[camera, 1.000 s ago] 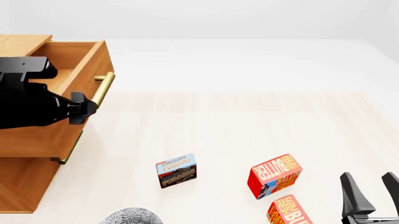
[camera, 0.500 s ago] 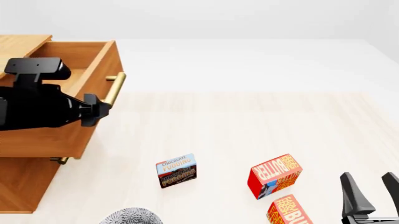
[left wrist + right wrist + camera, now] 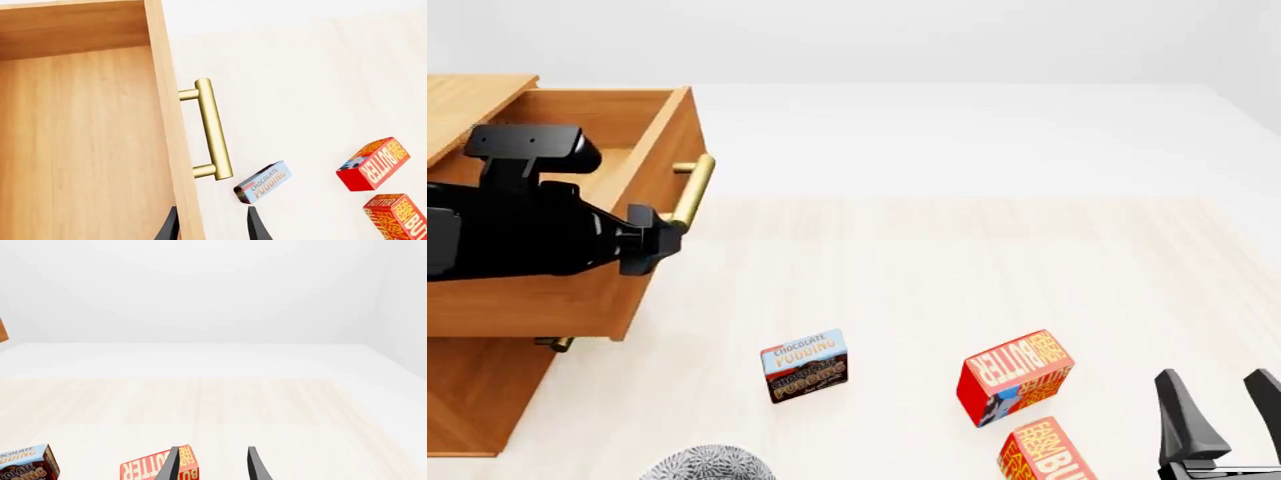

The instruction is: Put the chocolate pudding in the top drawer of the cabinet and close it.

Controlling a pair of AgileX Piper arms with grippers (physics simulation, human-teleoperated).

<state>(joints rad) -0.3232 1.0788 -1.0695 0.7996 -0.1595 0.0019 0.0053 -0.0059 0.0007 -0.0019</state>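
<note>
The chocolate pudding [image 3: 805, 365] lies on the table in front of the cabinet [image 3: 481, 400]; it also shows in the left wrist view [image 3: 263, 181] and the right wrist view [image 3: 23, 466]. The top drawer [image 3: 587, 290] is pulled out, its inside [image 3: 80, 150] bare. Its brass handle [image 3: 691, 190] shows in the left wrist view too [image 3: 213, 130]. My left gripper [image 3: 657, 240] is open. Its fingers [image 3: 257, 227] straddle the drawer's front panel, short of the handle. My right gripper [image 3: 1214, 415] is open and empty at the near right, far from the pudding.
Two red-orange butter boxes [image 3: 1014, 377] [image 3: 1048, 455] lie right of the pudding, near my right gripper. A grey round object [image 3: 707, 465] sits at the near edge. The lower drawer's handle [image 3: 554, 344] peeks out under the top drawer.
The top drawer has slid further out to the right, and my left gripper has moved with it. The right arm and the boxes have not moved.
</note>
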